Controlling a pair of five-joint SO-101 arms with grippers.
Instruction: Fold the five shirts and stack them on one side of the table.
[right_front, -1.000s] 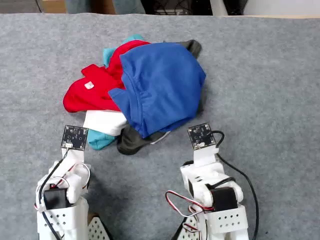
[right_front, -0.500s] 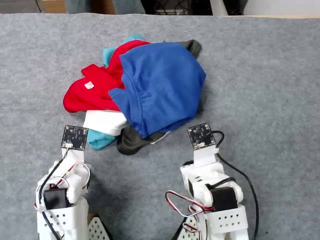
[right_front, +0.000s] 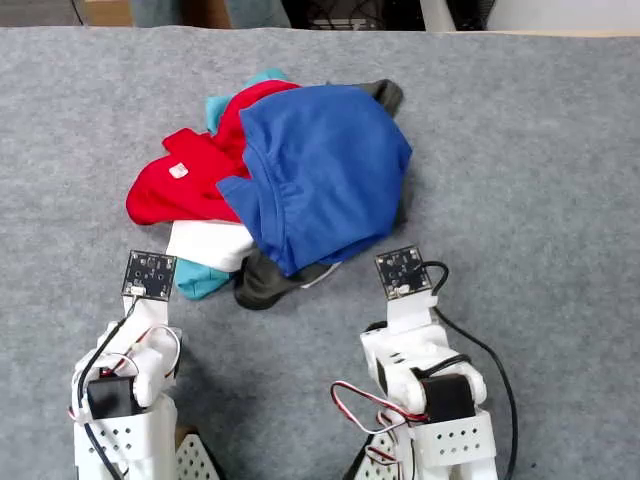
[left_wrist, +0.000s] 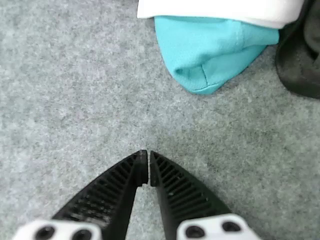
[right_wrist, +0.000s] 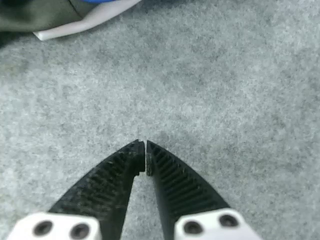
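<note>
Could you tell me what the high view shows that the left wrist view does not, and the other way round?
High view, not left wrist view: the blue shirt on top of the pile, the red shirt beside it, and the bodies of the left arm and right arm.

Left wrist view, not high view: the left gripper, jaws shut, over the bare grey table.

Both: the teal shirt, the white shirt lying over it, the dark shirt and the grey table surface.
</note>
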